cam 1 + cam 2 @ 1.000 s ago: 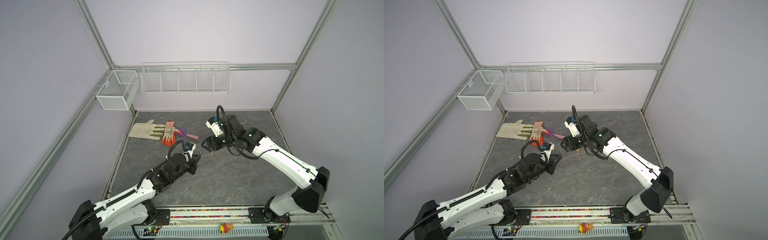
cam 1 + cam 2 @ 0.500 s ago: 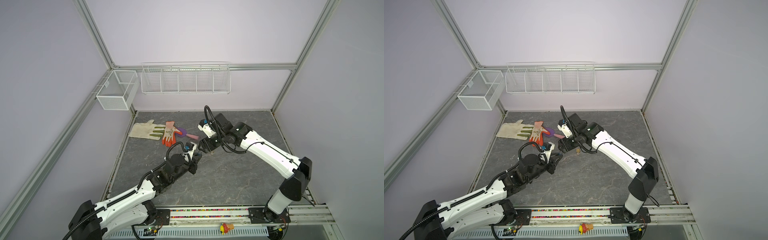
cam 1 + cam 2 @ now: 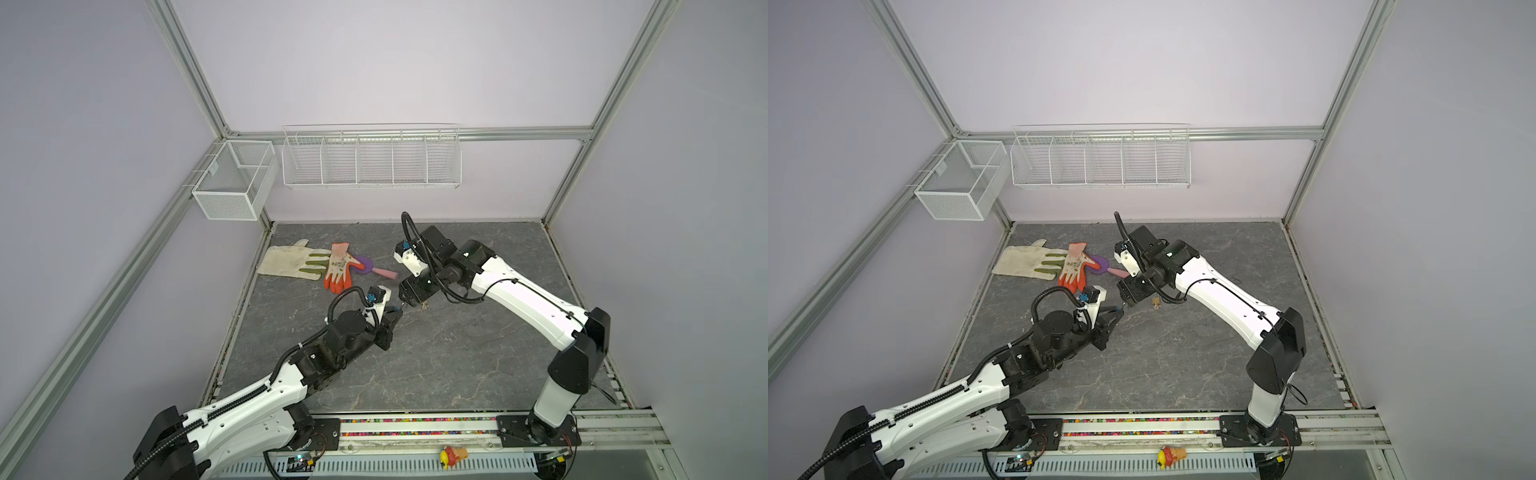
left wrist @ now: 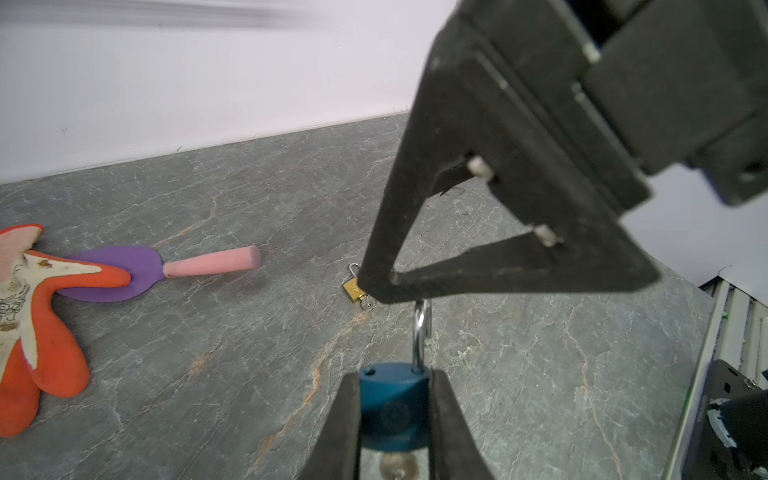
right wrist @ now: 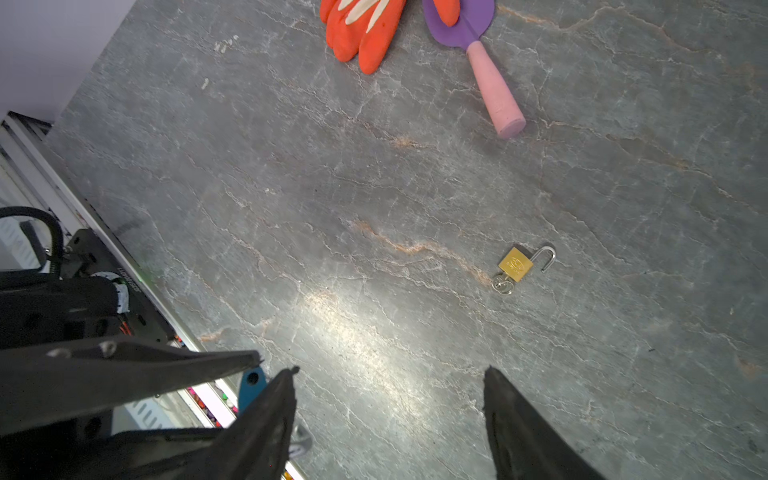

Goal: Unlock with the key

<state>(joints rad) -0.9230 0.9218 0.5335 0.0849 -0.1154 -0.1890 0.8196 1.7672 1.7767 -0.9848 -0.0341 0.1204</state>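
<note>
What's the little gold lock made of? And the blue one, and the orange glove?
Gold padlock: probably brass; shiny yellow metal glint.
Blue padlock: matte blue body, painted metal or a plastic cover, can't tell; its shackle gleams like polished steel.
Orange glove: pale knit fabric with smooth, rubbery-looking orange coating.

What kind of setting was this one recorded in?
Probably a lab robot cell, not a home: aluminium frame around plain walls, two arms bolted to a front rail, wire baskets hung on the back wall.
</note>
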